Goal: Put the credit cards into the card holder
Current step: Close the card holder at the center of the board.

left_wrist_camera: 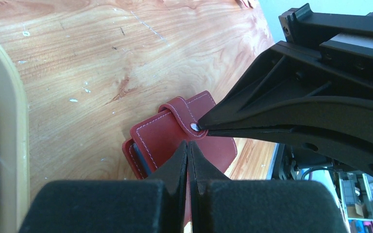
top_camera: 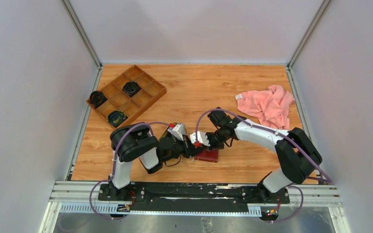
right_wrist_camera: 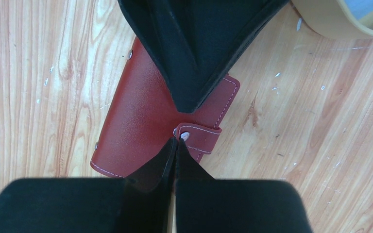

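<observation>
The dark red card holder (top_camera: 208, 156) lies folded shut on the wood table between both arms. It also shows in the left wrist view (left_wrist_camera: 167, 138) and the right wrist view (right_wrist_camera: 136, 119). Its snap tab (right_wrist_camera: 200, 137) lies over the front. My left gripper (left_wrist_camera: 188, 144) is shut, with its tips resting on the holder's cover. My right gripper (right_wrist_camera: 176, 141) is shut, its tips touching the metal snap (left_wrist_camera: 194, 127). The two grippers meet tip to tip over the holder (top_camera: 196, 144). No credit cards are in view.
A tan oval tray's rim (left_wrist_camera: 5, 126) shows just beside the left gripper, also in the right wrist view (right_wrist_camera: 330, 22). A brown compartmented box (top_camera: 126, 94) holding dark round objects stands at the back left. A pink cloth (top_camera: 267, 104) lies at the back right.
</observation>
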